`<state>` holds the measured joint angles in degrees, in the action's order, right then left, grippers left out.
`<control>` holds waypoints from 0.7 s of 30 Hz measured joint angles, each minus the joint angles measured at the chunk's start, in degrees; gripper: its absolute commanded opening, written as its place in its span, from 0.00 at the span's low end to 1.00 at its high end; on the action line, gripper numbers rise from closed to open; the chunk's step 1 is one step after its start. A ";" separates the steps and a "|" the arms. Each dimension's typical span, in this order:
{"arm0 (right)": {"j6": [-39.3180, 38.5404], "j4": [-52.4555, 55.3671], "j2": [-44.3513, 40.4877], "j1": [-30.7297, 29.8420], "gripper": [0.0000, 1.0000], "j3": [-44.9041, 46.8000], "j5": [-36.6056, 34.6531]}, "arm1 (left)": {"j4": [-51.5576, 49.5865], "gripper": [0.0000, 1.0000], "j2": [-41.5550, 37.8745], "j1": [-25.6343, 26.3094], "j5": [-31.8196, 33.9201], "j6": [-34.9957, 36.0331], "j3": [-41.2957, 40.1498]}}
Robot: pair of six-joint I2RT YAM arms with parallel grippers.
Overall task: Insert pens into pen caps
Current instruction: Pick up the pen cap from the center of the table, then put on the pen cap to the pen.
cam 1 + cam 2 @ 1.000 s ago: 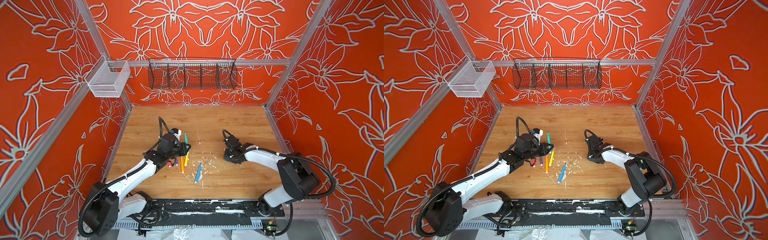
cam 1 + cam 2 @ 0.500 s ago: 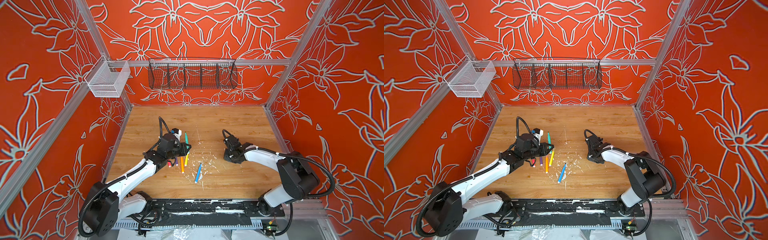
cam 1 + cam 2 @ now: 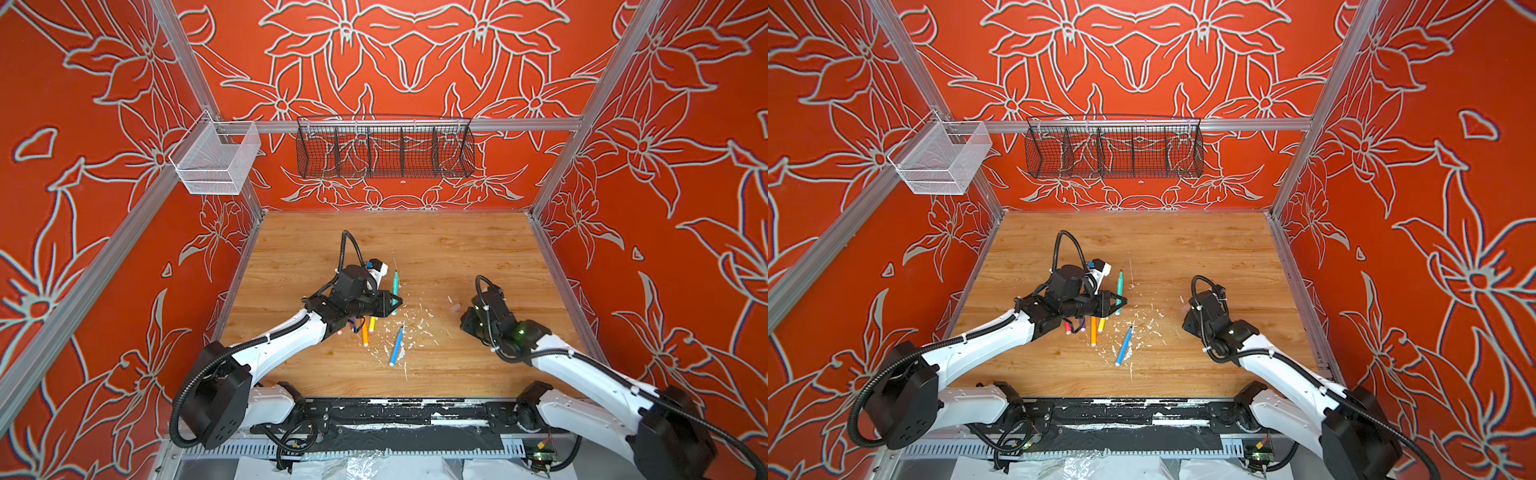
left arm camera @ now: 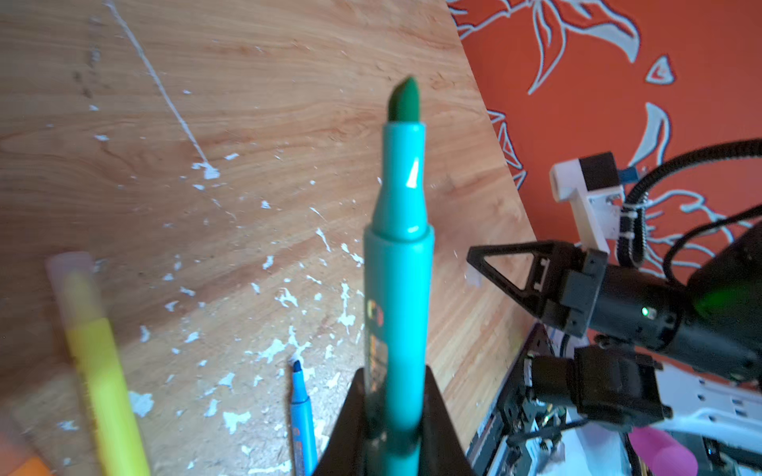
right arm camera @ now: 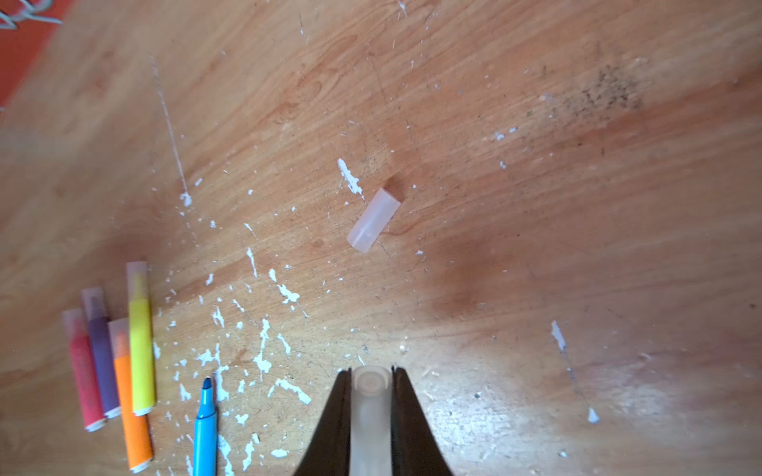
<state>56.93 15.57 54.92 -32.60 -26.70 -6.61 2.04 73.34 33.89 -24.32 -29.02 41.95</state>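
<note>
My left gripper [image 4: 396,371] is shut on the green pen [image 4: 402,263], which is uncapped with its felt tip pointing away from the wrist. In both top views that pen [image 3: 395,284] [image 3: 1120,286] sticks out past the left gripper [image 3: 390,302]. My right gripper [image 5: 370,373] is shut on a translucent pen cap [image 5: 370,412], its open mouth facing outward. A second cap [image 5: 373,220] lies loose on the wood just ahead of it. The pink [image 5: 84,371], purple [image 5: 101,354], orange [image 5: 130,395] and yellow [image 5: 141,342] pens lie capped side by side. The blue pen [image 5: 205,428] lies uncapped.
White paint flecks [image 5: 264,350] dot the wooden table [image 3: 436,249] around the pens. A black wire basket [image 3: 384,147] hangs on the back wall and a white mesh bin [image 3: 216,160] on the left rail. Orange patterned walls enclose the table on three sides.
</note>
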 measured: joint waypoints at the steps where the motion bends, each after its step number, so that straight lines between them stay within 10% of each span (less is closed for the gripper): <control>1: 0.20 -1.92 -1.16 0.00 0.10 1.27 0.00 | 0.72 0.00 -0.48 0.72 -0.57 0.70 -1.03; 21: -8.81 -25.75 1.01 -2.05 0.11 -6.99 0.13 | 12.92 0.00 -0.37 2.99 -12.13 1.77 -6.03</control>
<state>48.12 -10.17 55.92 -34.65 -33.69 -6.48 14.96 72.97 36.88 -36.45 -27.24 35.92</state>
